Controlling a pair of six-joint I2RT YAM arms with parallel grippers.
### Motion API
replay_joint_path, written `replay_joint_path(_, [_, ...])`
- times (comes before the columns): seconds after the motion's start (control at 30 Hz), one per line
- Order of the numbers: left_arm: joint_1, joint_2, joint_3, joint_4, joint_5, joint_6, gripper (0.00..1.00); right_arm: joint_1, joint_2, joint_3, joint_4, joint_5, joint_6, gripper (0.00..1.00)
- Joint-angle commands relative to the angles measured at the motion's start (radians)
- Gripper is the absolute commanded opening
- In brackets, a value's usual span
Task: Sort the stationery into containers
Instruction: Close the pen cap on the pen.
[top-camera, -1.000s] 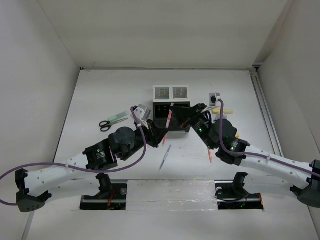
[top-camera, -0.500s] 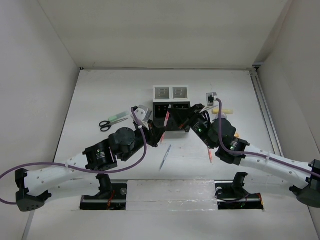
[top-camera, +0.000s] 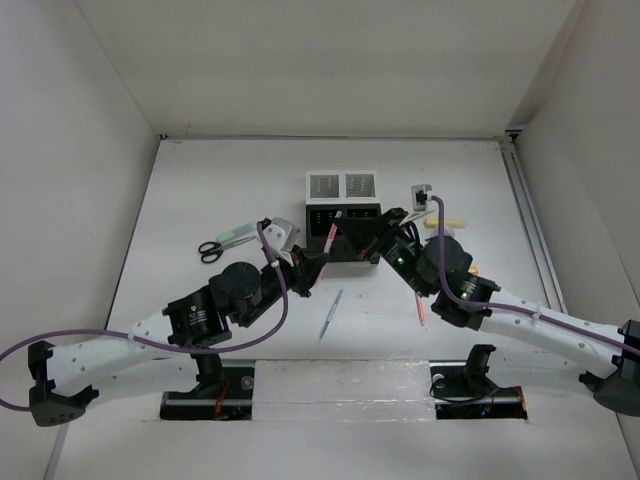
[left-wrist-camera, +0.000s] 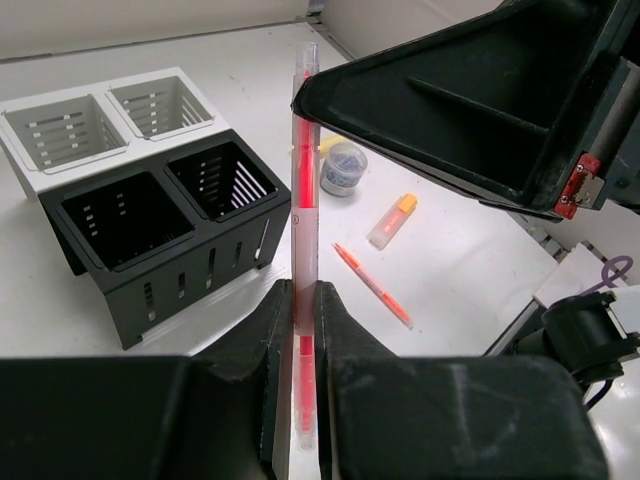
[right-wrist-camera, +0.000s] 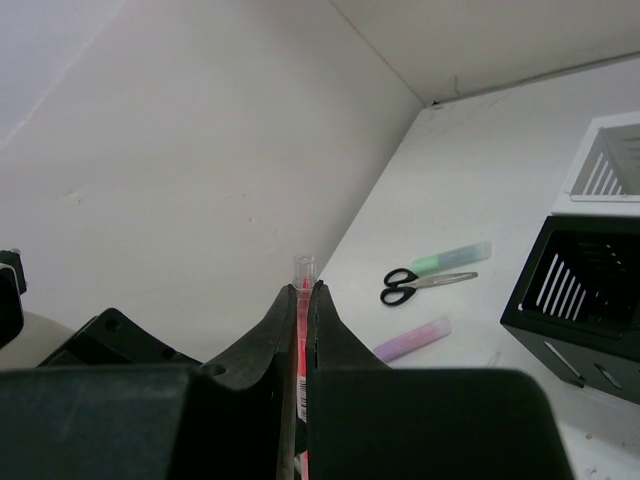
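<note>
A thin red-orange pen (top-camera: 331, 237) stands nearly upright just in front of the black containers (top-camera: 343, 217). My left gripper (left-wrist-camera: 297, 290) is shut on its lower part. My right gripper (right-wrist-camera: 304, 288) is shut on the upper part, and the clear tip sticks out past the fingers. In the top view the left gripper (top-camera: 318, 258) and right gripper (top-camera: 348, 226) meet at this pen. Two white mesh containers (top-camera: 341, 184) stand behind the black ones. What is inside the bins does not show.
On the left lie black-handled scissors (top-camera: 211, 250), a green marker (top-camera: 238, 236) and a pink marker (right-wrist-camera: 412, 340). A grey pen (top-camera: 331, 313) lies in front. On the right are another red pen (left-wrist-camera: 373, 285), an orange marker (left-wrist-camera: 391, 220), a yellow marker (top-camera: 447, 222) and a round grey piece (left-wrist-camera: 343, 168).
The left arm's elbow has drawn back and down toward the near edge. The pen has shifted slightly left and leans a little more. Both grippers have stayed shut on it.
</note>
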Motion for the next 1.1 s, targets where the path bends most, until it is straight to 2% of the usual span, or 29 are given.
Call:
replay_joint_path(0.0, [0.008, -0.026, 0.003, 0.239, -0.065, 0.029, 0.0, 0.011, 0.011, -0.028, -0.092, -0.103, 0.015, 0.0])
replay_joint_path(0.37, [0.008, -0.026, 0.004, 0.276, -0.115, 0.093, 0.0, 0.011, 0.02, -0.068, -0.068, -0.176, 0.033, 0.0])
replay_joint_path(1.07, [0.008, 0.007, 0.052, 0.304, -0.171, 0.148, 0.0, 0.021, 0.098, -0.071, -0.039, -0.205, -0.017, 0.0])
